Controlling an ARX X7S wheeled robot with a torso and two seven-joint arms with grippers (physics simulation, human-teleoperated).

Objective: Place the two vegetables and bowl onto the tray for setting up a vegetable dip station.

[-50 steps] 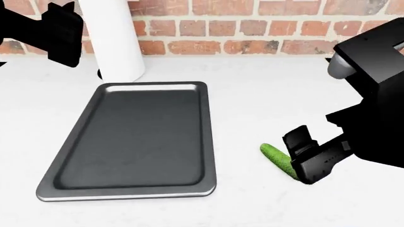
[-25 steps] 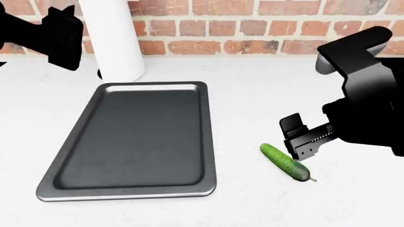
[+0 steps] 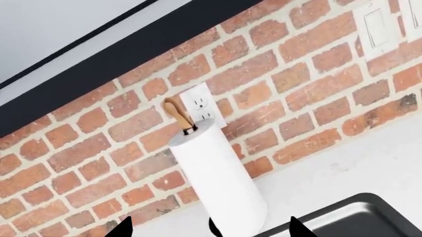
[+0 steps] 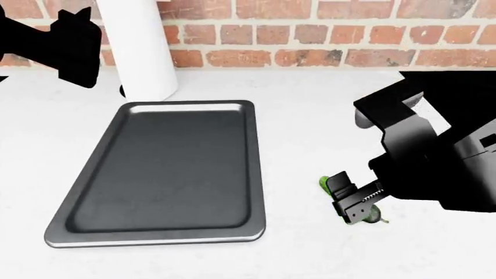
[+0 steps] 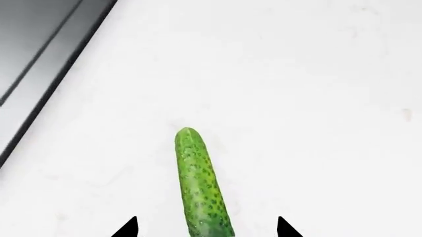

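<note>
The right tool [image 4: 352, 200] is spread open astride the cucumber [image 5: 201, 190], which lies on the worktop [image 4: 310, 116] beside the empty tray [image 4: 166, 168], apparently so a grasp can follow.

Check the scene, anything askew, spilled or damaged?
Nothing stands out. The tray lies flat and bare, the paper towel roll stands upright behind it, and the cucumber lies intact on the counter between the open right tool's fingers. No carrot or bowl in view.
</note>
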